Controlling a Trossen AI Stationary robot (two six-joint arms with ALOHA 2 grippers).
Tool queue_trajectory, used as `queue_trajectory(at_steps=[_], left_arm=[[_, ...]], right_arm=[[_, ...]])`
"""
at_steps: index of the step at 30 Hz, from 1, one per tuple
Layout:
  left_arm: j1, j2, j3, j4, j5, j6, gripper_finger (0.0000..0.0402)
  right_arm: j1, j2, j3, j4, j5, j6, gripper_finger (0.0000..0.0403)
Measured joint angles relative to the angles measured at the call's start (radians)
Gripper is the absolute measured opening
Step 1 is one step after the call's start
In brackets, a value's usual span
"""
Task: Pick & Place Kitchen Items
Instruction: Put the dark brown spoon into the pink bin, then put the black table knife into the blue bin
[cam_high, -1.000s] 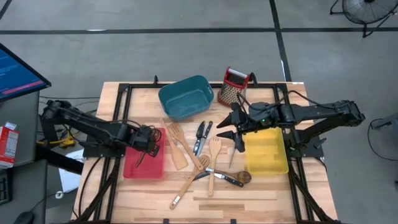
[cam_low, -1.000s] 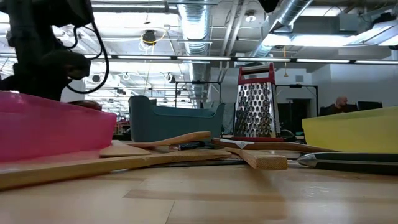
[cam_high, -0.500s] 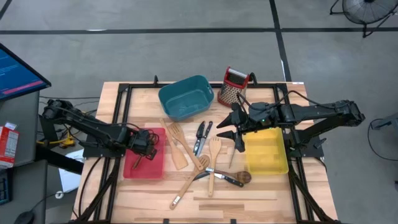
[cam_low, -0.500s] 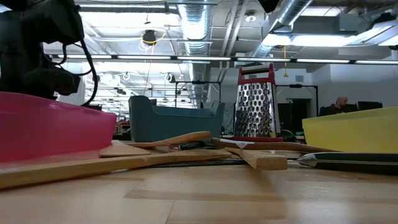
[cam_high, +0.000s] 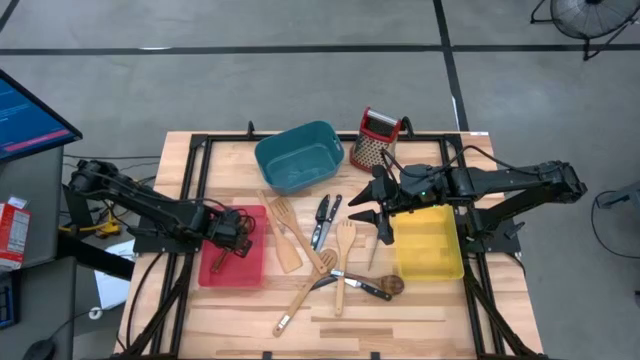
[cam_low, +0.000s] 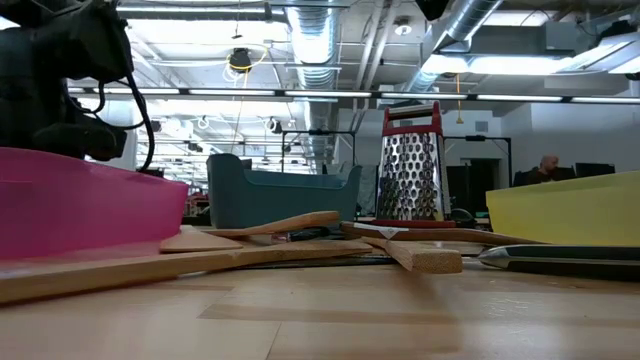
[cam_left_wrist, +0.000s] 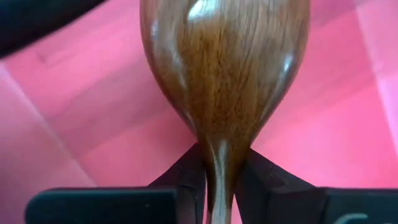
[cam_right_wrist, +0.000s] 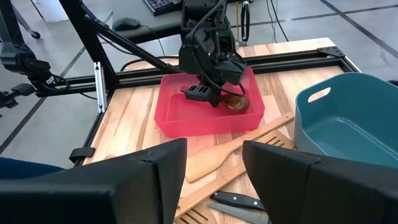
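I see the dark spoon (cam_left_wrist: 224, 81), glossy brown grain, its neck between my left pincer (cam_left_wrist: 219, 180) fingers inside the red bin (cam_high: 232, 262); handle hidden. Right pincer (cam_right_wrist: 214, 163) gapes, empty.

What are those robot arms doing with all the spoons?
They are sorting kitchen utensils into bins. The left tool is down inside the red bin, with a dark wooden spoon between its fingers, about to leave it there. The right tool waits open above the table beside the yellow bin. Pale wooden spatulas, spoons and black-handled knives lie on the table between the bins. The teal bin and a box grater stand at the back.
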Motion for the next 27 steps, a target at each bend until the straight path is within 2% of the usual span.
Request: queue_trajectory(at_steps=[10,17,21,27], left_arm=[[0.000,-0.003,-0.001,0.019,-0.005,0.006,0.0127],[0.000,-0.099,0.043,0.016,0.017,0.053,0.0191],[0.000,-0.202,0.095,0.018,0.032,0.060,0.0197],[0.000,-0.359,0.159,0.028,-0.010,0.122,0.0185]], right_arm=[[-0.003,0.000,0.000,0.000,0.004,0.000,0.0195],[-0.003,-0.001,0.000,0.000,0.092,0.000,0.0229],[0.001,-0.008,0.042,-0.046,0.116,0.009,0.0228],[0.007,-0.006,0.095,-0.280,0.183,0.079,0.0202]])
